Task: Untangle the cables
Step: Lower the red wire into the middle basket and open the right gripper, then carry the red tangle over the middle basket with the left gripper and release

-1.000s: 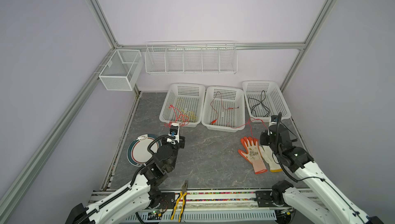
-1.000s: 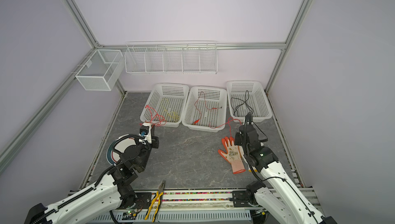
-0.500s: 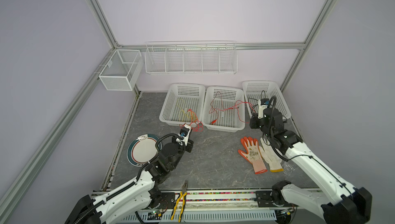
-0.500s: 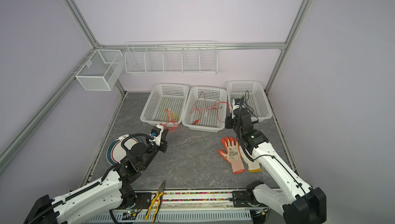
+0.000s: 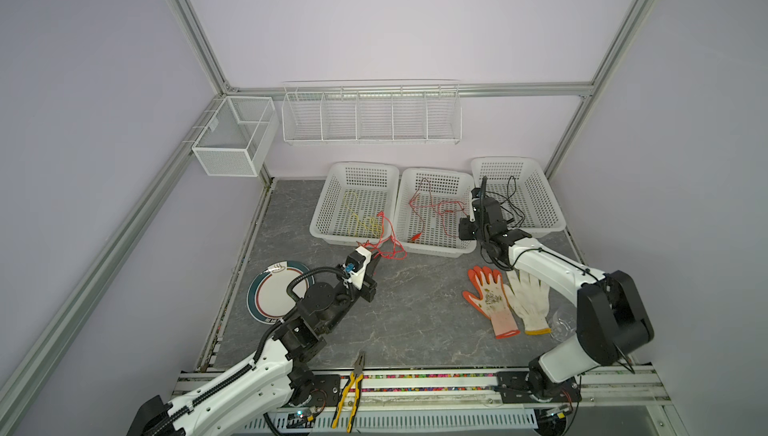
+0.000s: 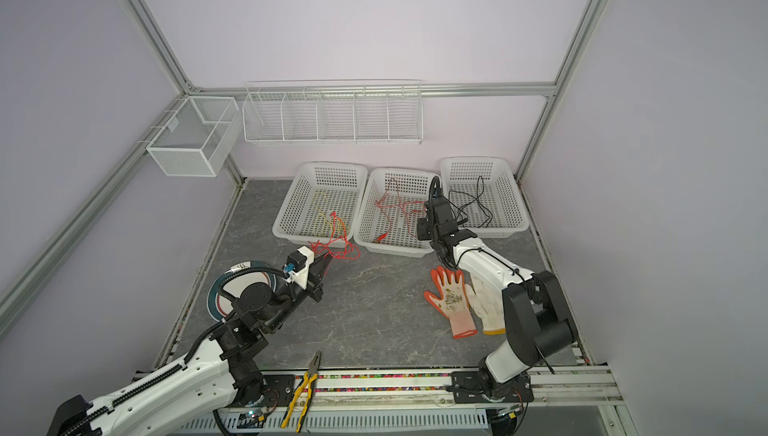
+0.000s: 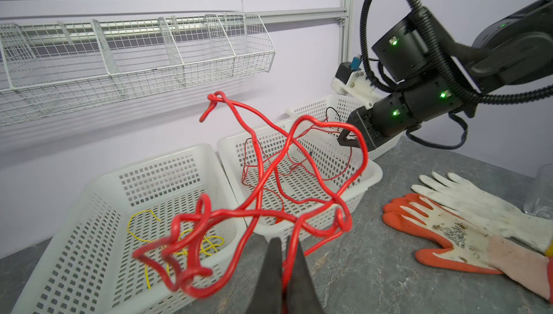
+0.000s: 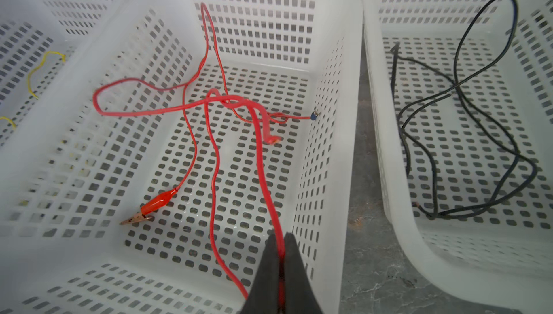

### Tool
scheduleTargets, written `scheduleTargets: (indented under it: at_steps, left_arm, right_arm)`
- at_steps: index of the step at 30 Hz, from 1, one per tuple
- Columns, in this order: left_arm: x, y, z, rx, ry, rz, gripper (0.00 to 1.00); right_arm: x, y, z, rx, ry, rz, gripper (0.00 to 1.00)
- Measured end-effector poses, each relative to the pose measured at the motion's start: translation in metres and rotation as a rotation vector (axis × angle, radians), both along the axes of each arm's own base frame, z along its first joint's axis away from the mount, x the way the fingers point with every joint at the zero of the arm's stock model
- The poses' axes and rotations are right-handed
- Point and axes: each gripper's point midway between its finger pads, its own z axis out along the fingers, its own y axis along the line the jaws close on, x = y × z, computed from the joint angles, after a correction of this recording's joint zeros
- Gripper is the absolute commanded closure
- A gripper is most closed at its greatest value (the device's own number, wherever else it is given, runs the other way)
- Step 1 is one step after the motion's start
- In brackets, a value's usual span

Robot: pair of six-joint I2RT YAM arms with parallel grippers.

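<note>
**1. Handling.** The red cables are thin, light and limp. Judged from their loops, they keep a kink but bear no load, and they are likely to slip through a loose grip. Pull slowly, because a sharp tug will probably tighten a knot rather than free it. The best hold points are a bare run close to a knot or a clip end, not the middle of a loop.

**2. Location.**
- One red tangle [image 7: 239, 213] hangs clear of the tabletop [image 5: 415, 309]. It sits just in front of the middle basket [image 5: 432, 249], toward the corner on the left-arm side.
- A second red cable [image 8: 264, 165] lies inside the middle basket. It crosses thinner red wires in a knot near the basket's centre.
- A red clip [image 8: 157, 203] rests on the floor of the same basket.
- The yellow cables [image 5: 365, 222] lie in the basket beside the middle basket on the left-arm side.
- The black cable [image 8: 453, 89] lies loose in the basket on the opposite side.

**3. Tools.**
- The left tool [image 7: 284, 242] is clenched on a strand of the red tangle. The loops spread above and ahead of its tips.
- The right tool [image 8: 280, 237] is clenched on the second red cable, over the front part of the middle basket. The knot lies ahead of its tips, apart from them.
- It cannot be told whether the two held cables are joined.
</note>
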Motion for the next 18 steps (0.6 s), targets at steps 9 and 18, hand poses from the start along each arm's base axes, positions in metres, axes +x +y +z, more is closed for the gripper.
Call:
scheduleTargets:
  at_steps: [9,18]
  left_arm:
    - [0.009,0.005,0.007,-0.02,-0.008,0.059,1.0]
    - [0.033,-0.017,0.028,-0.008,-0.001,0.082,1.0]
  right_arm:
    - [0.001,0.012,-0.017,0.034,0.043,0.04,0.68]
    - [-0.007,0.017,0.044,0.098,-0.09,0.093,0.3]
